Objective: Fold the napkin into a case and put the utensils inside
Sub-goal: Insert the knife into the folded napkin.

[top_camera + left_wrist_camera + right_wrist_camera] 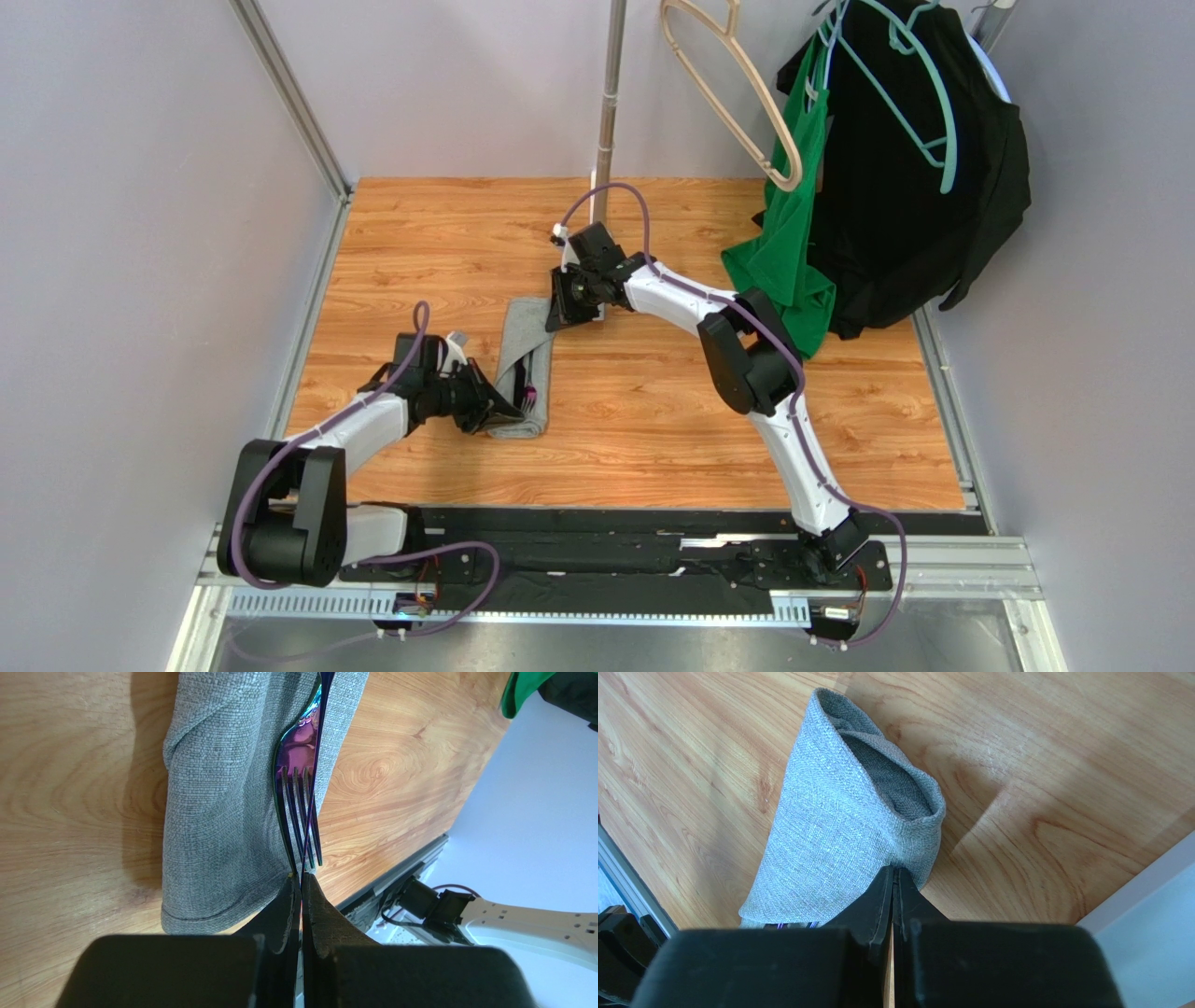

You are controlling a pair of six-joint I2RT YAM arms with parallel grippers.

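Grey case (516,343) with fork (300,805) lying along it.
Closed left gripper (302,882) at fork tines, near end of case; right gripper (894,875) pinched onto its far end.

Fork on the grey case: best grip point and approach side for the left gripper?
Pinch the fork by its tines, from the case's near end, where the left gripper sits. They point straight at it and lie bare; the handle runs away along the cloth fold.
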